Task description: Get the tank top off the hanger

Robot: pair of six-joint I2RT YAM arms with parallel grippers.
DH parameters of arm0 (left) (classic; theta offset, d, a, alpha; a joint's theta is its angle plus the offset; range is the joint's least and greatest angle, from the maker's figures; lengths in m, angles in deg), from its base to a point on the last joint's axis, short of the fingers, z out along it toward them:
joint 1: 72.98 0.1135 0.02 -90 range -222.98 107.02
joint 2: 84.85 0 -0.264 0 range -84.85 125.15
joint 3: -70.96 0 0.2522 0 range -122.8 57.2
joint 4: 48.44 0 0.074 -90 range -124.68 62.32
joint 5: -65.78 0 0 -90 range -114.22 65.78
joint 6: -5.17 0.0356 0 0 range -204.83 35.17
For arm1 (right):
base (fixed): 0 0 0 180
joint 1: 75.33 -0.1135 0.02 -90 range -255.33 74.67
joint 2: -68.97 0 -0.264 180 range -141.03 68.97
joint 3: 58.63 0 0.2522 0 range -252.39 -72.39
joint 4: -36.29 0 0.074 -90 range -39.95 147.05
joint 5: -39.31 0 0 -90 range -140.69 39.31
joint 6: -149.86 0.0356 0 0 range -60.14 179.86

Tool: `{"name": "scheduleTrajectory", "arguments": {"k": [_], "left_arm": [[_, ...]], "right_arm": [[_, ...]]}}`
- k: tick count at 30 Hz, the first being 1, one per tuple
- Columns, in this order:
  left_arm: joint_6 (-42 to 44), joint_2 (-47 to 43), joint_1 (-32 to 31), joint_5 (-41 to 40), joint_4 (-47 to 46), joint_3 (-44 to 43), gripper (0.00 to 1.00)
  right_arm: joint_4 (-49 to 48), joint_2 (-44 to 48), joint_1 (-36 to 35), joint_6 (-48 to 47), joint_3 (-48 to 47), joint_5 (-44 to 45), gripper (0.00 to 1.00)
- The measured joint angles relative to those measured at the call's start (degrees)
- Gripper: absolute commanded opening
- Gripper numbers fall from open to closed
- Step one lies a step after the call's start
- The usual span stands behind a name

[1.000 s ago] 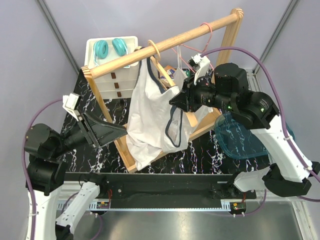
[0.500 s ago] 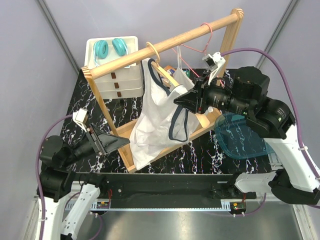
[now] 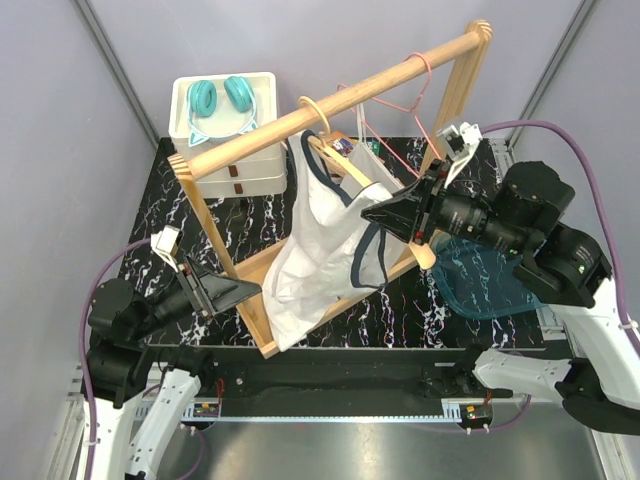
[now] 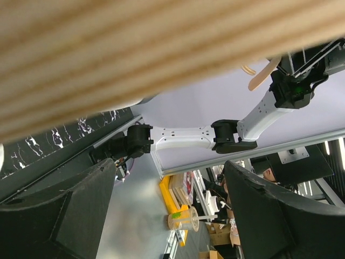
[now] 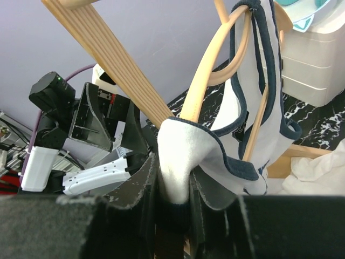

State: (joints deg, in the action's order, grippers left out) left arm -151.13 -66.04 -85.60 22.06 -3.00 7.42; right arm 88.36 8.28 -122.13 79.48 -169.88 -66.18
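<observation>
White knit with navy binding: the sleeveless tank top point(image 3: 315, 240) hung from a curved pale-wood hanger point(image 3: 335, 158). The hanger was hooked over the top rail of the light wooden garment rack point(image 3: 250, 128), and the garment's body draped below that rail, inside the rack's frame.

Handling, as judged:
- Light, limp and stretchy.
- No stiffness to push against, so it would likely follow a pull and bunch rather than slide off as one piece.
- Not fragile, though a strap could snag on the hanger's shoulder end.
- Bound edges (armhole or strap) looked the firmest hold. Plain body cloth would only stretch.

Right claw point(image 5: 173, 208): nearly closed, with a fold of white cloth and its navy edge pinched between the fingers, plain in the wrist view. The right arm reached in from the rack's right side, forearm roughly level. The claw sat below the rail, pointing toward its middle, with cloth drawn out toward it. One strap looped over the hanger. Whether the other was free I could not tell.

Left claw point(image 3: 245, 290): fingers spread wide, nothing between them. The left arm sat low by the rack's near-left post, with the claw aimed toward the rack and apart from the garment.

Black marbled surface point(image 3: 400, 300) lay under the rack.
</observation>
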Motion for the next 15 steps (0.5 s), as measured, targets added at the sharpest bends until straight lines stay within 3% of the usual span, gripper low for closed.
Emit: {"name": "scheduleTrajectory", "arguments": {"k": [9, 15], "left_arm": [[-0.35, 0.48, 0.00, -0.26, -0.04, -0.74, 0.83], [-1.49, 0.90, 0.00, -4.96, -0.02, -2.08, 0.63]], "right_arm": [[-6.23, -5.86, -0.04, 3.87, -0.44, -4.15, 0.00], [-7.26, -5.99, -0.07, 6.34, -1.11, -6.54, 0.00]]}}
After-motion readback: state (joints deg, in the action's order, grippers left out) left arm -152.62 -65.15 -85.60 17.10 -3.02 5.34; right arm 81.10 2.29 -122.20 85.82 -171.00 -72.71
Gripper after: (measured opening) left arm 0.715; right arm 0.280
